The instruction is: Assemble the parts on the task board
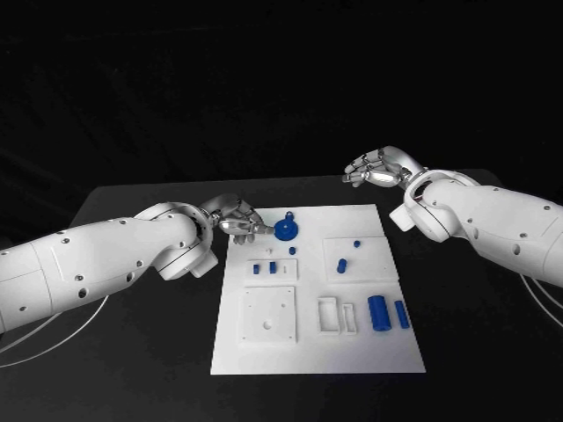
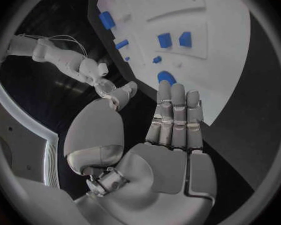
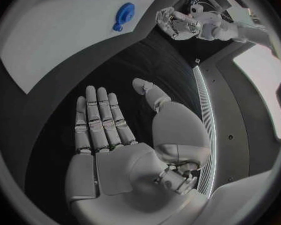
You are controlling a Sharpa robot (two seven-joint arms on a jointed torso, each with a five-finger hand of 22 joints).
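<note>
The white task board (image 1: 319,352) lies in the middle of the black table. Near its far edge sits a round blue part with a small handle (image 1: 286,230). Two small blue blocks (image 1: 274,266) stand on a raised plate below it, and a short blue peg (image 1: 341,264) lies to their right. Two blue cylinders (image 1: 378,312) rest by the board's right edge. My left hand (image 1: 235,220) hovers at the board's far left corner, fingers partly curled and holding nothing (image 2: 159,135). My right hand (image 1: 381,167) hangs beyond the far right corner, palm bare (image 3: 122,145).
White raised fixtures sit on the board: a square plate (image 1: 269,314) and a slotted frame (image 1: 335,315). Black table (image 1: 485,334) surrounds the board on all sides. Thin cables (image 1: 28,347) trail under my left arm.
</note>
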